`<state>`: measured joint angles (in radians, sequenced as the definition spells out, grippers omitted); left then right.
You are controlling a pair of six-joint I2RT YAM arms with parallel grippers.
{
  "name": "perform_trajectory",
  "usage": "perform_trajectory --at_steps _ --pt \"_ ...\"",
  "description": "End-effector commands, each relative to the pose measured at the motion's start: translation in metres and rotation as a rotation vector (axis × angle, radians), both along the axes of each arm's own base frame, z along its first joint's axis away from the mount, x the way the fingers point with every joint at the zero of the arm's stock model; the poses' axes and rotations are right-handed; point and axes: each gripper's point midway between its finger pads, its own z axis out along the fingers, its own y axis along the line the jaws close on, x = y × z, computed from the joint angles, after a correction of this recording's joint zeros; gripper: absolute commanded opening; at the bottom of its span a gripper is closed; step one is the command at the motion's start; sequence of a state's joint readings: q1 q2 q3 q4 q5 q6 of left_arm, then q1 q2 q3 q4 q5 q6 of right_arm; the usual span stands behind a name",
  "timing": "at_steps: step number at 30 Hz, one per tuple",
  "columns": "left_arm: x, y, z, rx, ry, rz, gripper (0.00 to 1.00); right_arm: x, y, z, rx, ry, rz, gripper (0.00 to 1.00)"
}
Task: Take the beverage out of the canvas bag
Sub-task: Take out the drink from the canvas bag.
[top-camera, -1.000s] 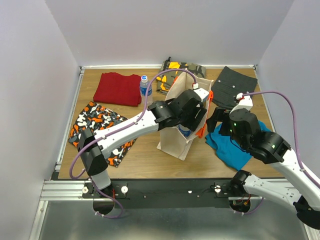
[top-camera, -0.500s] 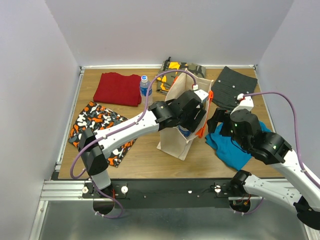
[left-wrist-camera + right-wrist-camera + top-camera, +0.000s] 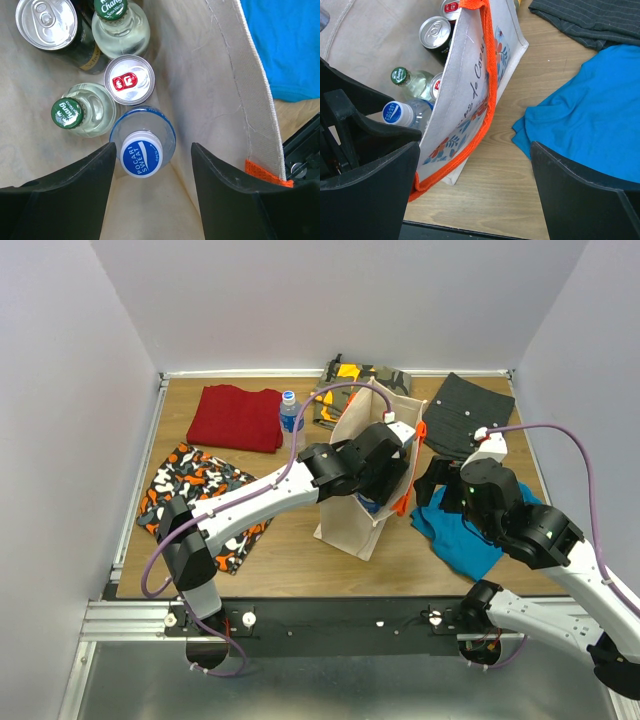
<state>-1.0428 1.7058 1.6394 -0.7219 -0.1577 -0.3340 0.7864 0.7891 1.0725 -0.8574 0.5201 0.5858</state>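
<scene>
The left gripper (image 3: pixel 152 152) is down inside the canvas bag (image 3: pixel 210 95), fingers apart with the blue-capped bottle (image 3: pixel 142 159) right between them, so I think it must go lower and squeeze it, while the right gripper (image 3: pixel 475 146) hangs beside the bag, fingers apart too.

The canvas bag (image 3: pixel 215 90) is matt woven cloth; the red-tab can (image 3: pixel 129 79) has a shiny metal top; the table (image 3: pixel 560 70) is smooth wood.

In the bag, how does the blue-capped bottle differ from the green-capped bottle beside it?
The blue-capped bottle has a wider blue-and-white cap; the green-capped bottle has a smaller green one. The open left hand straddles the blue-capped bottle; the green-capped bottle sits outside its fingers. Both stand upright, clear and capped.
</scene>
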Motion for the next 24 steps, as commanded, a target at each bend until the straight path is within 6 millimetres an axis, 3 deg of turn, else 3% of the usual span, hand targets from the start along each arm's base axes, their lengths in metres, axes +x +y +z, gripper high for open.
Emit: perform_trajectory --at_steps 1,15,24 --pt "-0.0005 0.001 -0.0034 0.011 -0.001 0.009 0.68 -0.0017 -0.0028 0.0078 0.014 -0.016 -0.012 1.0" --pt "0.0004 0.0022 -0.0028 0.013 -0.003 0.014 0.63 -0.0022 -0.002 0.0069 0.019 -0.014 -0.008 1.0" --pt "0.0006 0.0025 -0.0087 0.028 0.006 0.011 0.52 -0.003 -0.0038 0.006 0.016 -0.015 -0.012 1.0"
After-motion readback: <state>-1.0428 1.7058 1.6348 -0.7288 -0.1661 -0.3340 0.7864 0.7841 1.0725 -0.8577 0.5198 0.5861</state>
